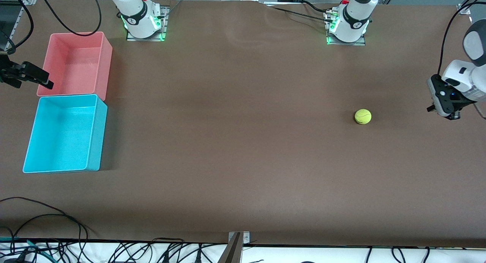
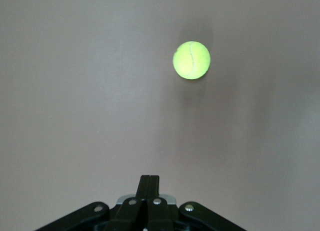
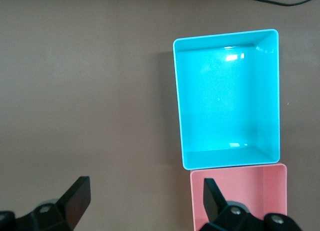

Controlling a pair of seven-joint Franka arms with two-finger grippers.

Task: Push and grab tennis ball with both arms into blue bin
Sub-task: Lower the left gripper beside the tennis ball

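The tennis ball (image 1: pixel 362 116) is a small yellow-green ball that lies on the brown table toward the left arm's end. It also shows in the left wrist view (image 2: pixel 191 60). My left gripper (image 1: pixel 436 108) is shut and empty, with its fingers pressed together (image 2: pixel 149 180). It hangs over the table's end, beside the ball and apart from it. The blue bin (image 1: pixel 95 141) stands empty at the right arm's end and shows in the right wrist view (image 3: pixel 178 101). My right gripper (image 1: pixel 45 81) is open and empty (image 3: pixel 145 188), up in the air by the pink bin.
A pink bin (image 1: pixel 105 65) stands empty against the blue bin, farther from the front camera (image 3: pixel 240 191). Black cables (image 1: pixel 45 213) trail along the table's front edge at the right arm's end. Both arm bases (image 1: pixel 142 20) stand at the table's back edge.
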